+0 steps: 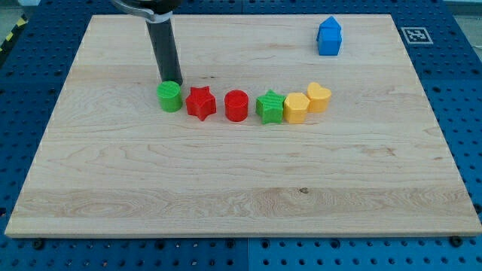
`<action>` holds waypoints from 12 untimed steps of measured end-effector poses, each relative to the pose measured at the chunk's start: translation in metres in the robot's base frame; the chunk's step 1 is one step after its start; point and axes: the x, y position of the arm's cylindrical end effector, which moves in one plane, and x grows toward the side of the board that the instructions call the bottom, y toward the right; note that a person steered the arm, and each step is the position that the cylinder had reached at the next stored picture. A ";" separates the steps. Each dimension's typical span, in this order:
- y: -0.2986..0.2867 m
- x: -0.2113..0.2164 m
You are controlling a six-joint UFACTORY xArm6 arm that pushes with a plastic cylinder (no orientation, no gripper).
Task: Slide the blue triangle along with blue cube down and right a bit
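Note:
The blue triangle (329,25) and the blue cube (329,42) sit touching each other near the view's top right of the wooden board (241,181), the triangle just above the cube. My tip (170,80) is far to their left, at the top edge of the green cylinder (169,96).
A curved row of blocks crosses the board's middle: the green cylinder, a red star (200,102), a red cylinder (236,105), a green star (269,107), a yellow hexagon (296,108) and a yellow heart (318,97). The board's top edge lies close to the blue blocks.

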 end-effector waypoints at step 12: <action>0.207 0.003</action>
